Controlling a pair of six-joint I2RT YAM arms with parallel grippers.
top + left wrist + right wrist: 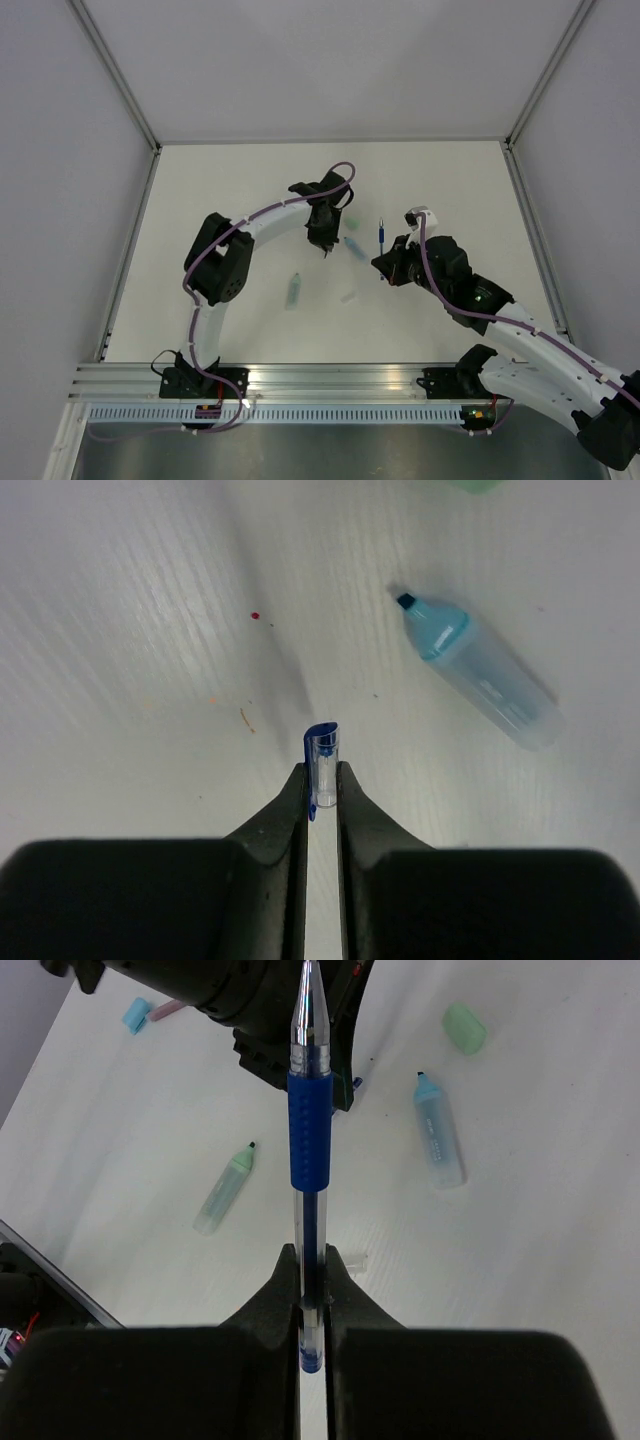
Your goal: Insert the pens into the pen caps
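My left gripper (321, 780) is shut on a short clear pen cap with a blue clip (322, 760) and holds it above the table; it also shows in the top view (322, 245). My right gripper (309, 1260) is shut on the lower end of a blue gel pen (308, 1145), whose tip points to the back of the table. In the top view the right gripper (384, 263) and the pen (381, 235) sit right of the left gripper. An uncapped light blue marker (485, 670) lies beside the left gripper.
An uncapped mint green marker (222, 1192) and a small clear cap (352, 1262) lie on the white table. A mint green cap (464, 1028) lies just behind the light blue marker. A light blue cap (133, 1015) lies by a pinkish pen (172, 1007) at the far left.
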